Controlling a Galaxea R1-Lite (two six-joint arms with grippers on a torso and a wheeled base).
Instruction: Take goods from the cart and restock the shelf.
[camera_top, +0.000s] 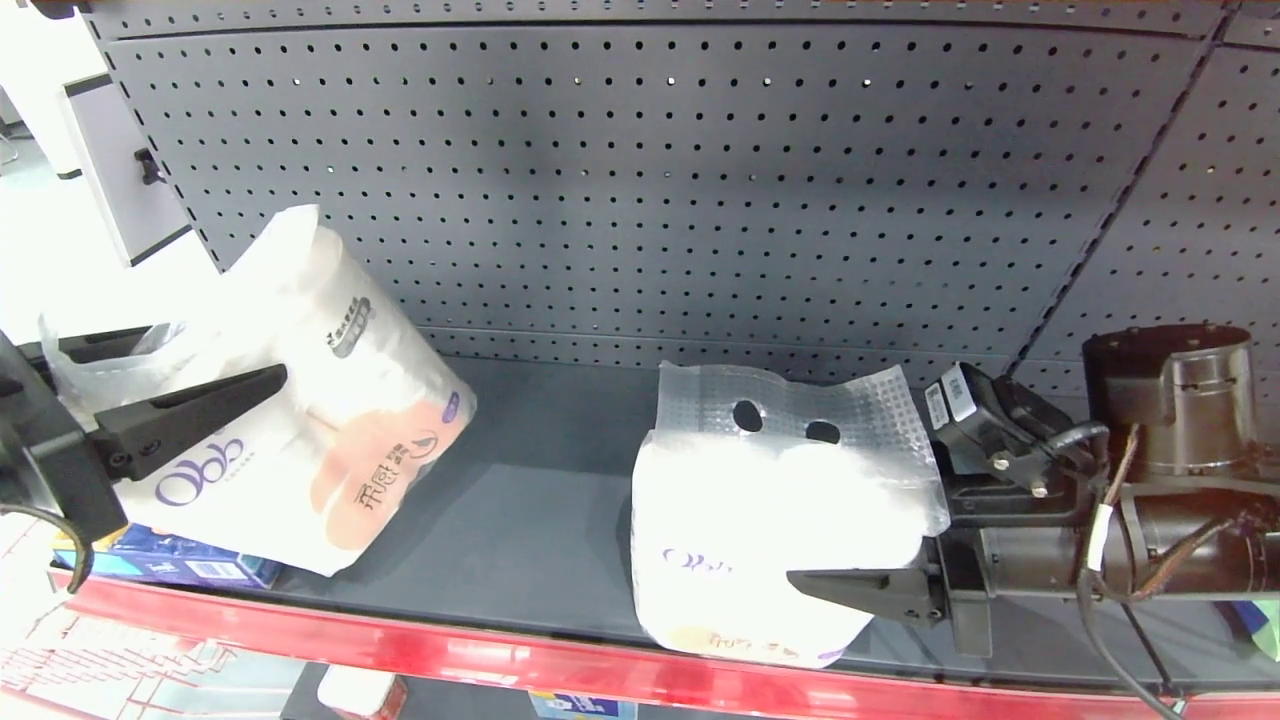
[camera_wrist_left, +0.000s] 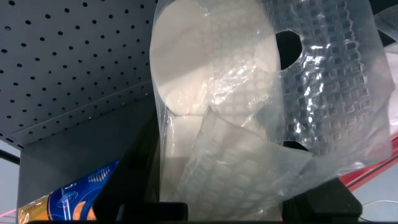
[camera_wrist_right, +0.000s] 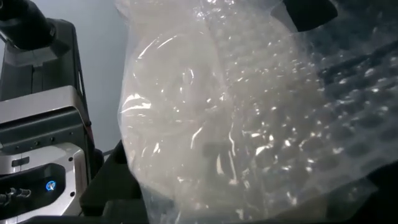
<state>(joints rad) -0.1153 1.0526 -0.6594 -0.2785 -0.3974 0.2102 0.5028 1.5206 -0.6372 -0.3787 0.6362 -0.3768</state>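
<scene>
Colours on my shelf feed: mostly white, grey and red.
I see the left tissue pack (camera_top: 320, 400) white with purple lettering and a peach-orange patch. The right tissue pack (camera_top: 740, 540) is white with faint purple print, its clear handle flap (camera_top: 800, 410) embossed in a fine grid. The back panel (camera_top: 640, 180) is dark grey, dotted with holes. The shelf lip (camera_top: 500, 650) is red, the box (camera_top: 170, 570) blue.

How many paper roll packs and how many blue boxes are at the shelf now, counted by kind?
Paper roll packs: 2 (left pack, tilted; right pack, upright)
Blue boxes: 1 (blue box, under the left pack)
Total: 3
</scene>
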